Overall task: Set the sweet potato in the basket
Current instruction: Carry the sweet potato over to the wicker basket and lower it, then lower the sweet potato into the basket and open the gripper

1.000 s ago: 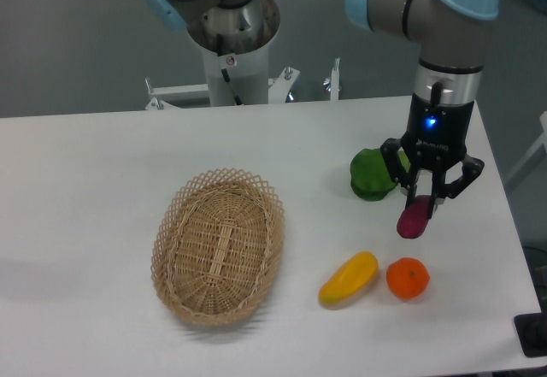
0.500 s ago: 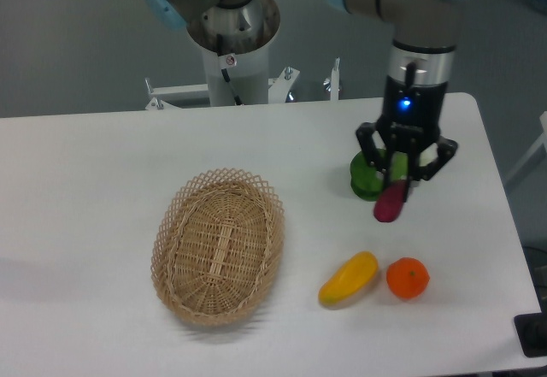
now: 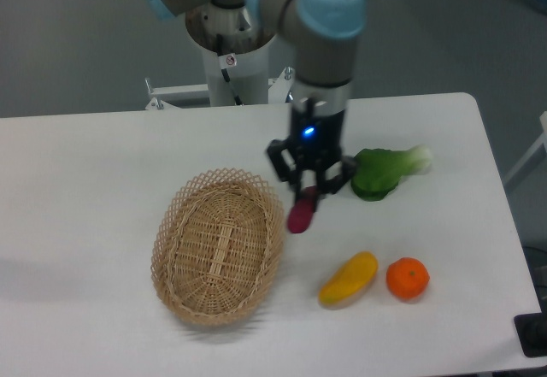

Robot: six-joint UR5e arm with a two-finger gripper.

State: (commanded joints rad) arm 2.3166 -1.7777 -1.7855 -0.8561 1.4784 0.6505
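Observation:
The magenta-purple sweet potato [image 3: 301,214] hangs in the air, tilted, with my gripper [image 3: 309,192] shut on its upper end. It is just right of the basket's right rim. The tan wicker basket [image 3: 219,245] lies on the white table at centre left, and its inside shows nothing in it.
A green leafy vegetable [image 3: 382,173] lies right of the gripper. A yellow-orange fruit [image 3: 349,278] and a round orange [image 3: 408,278] sit near the front right. The robot base column [image 3: 232,52] stands at the back.
The arm has carried the sweet potato leftward from the table's right side, past the green vegetable, to just beside the basket's right rim. The vegetable is now uncovered.

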